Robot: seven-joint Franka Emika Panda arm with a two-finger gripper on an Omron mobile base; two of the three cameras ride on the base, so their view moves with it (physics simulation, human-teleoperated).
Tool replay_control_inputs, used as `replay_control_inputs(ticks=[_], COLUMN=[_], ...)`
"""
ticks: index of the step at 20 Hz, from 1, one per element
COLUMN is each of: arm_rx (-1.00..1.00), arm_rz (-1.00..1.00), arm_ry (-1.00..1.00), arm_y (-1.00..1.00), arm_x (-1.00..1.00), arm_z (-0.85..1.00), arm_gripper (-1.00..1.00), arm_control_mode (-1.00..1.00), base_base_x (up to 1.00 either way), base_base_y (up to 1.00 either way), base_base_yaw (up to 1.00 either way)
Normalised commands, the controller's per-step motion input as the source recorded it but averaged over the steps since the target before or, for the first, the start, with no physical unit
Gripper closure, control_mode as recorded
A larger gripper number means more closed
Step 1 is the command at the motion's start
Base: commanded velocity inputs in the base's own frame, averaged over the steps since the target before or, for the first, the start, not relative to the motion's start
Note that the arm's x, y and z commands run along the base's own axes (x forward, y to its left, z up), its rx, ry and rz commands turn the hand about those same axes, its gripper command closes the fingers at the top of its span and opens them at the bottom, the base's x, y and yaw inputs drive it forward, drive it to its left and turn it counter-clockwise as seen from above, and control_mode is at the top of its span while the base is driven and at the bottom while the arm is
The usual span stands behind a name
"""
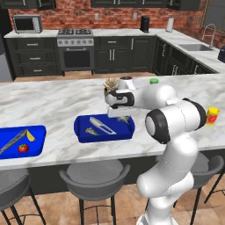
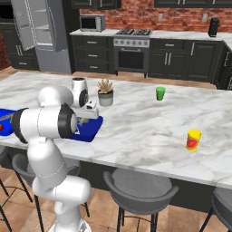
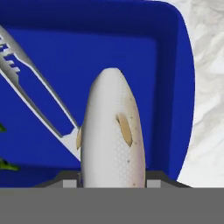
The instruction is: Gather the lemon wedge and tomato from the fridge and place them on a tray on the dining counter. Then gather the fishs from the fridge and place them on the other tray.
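Grey-silver fish [image 3: 113,131] clamped in end effector [image 3: 113,181] above blue tray [image 1: 83,125] on marble bench [image 1: 57,101]; second tray [image 1: 37,132] holds tomato [image 1: 23,148], lemon wedge [image 1: 30,136]. Brick wall, dark cabinets behind.

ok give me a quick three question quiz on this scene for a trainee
1. True or false: the gripper is shut on a fish above the blue tray.
2. Multiple choice: what lies on the far-left tray beside the tomato?
A. a green cup
B. a lemon wedge
C. a potted plant
3. Fill in: the silver tongs lie in the middle tray together with a small green ______.

Key: 1 true; 2 B, the lemon wedge; 3 vegetable.
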Motion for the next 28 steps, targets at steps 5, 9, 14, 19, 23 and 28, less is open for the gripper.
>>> replay_control_inputs(ticks=[5, 9, 14, 19, 23, 28], arm_rx=[0.00, 0.00, 0.00, 0.00, 0.00, 0.00], arm_rz=[0.00, 0.00, 0.00, 0.00, 0.00, 0.00], arm_ry=[0.00, 0.01, 0.01, 0.02, 0.01, 0.00], arm_y=[0.29, 0.02, 0.00, -0.04, 0.00, 0.00], arm_x=[0.34, 0.38, 0.33, 0.29, 0.07, -0.02], arm_z=[-0.13, -0.19, -0.23, -0.27, -0.23, -0.19], arm_gripper=[1.00, 1.00, 1.00, 1.00, 1.00, 1.00], arm_control_mode=[-1.00, -1.00, -1.00, -1.00, -1.00, -1.00], base_base_x=[0.00, 0.00, 0.00, 0.00, 0.00, 0.00], base_base_y=[0.00, 0.00, 0.00, 0.00, 0.00, 0.00], base_base_yaw=[0.00, 0.00, 0.00, 0.00, 0.00, 0.00])
